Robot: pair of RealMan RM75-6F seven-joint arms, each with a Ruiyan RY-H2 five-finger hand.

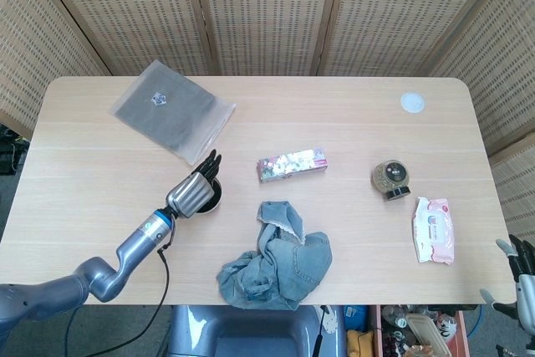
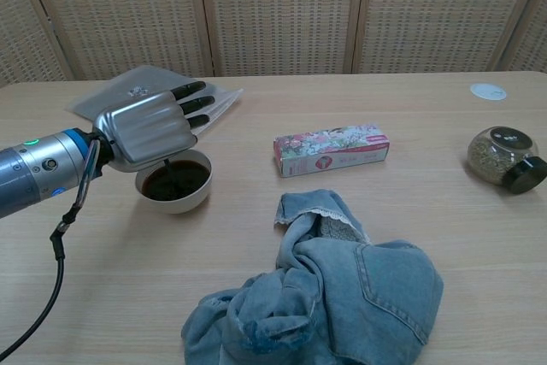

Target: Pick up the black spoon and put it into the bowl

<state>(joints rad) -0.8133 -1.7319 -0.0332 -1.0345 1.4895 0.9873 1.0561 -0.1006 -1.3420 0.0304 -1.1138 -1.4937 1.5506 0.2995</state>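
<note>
Nearest the front edge of the worktop we see a crumpled denim cloth. At the front right corner, just off the worktop, our right hand shows only in part, and we cannot tell how its fingers lie. Toward the right edge rests a pack of wipes.

Left of centre, our left hand hovers over the bowl, back plate up, dark fingers stretched toward the far side. A thin black spoon hangs from beneath the palm, its lower end in the bowl; the hold itself is hidden.

Farther back lie a floral box, a glass jar, a grey plastic bag and a white disc.
</note>
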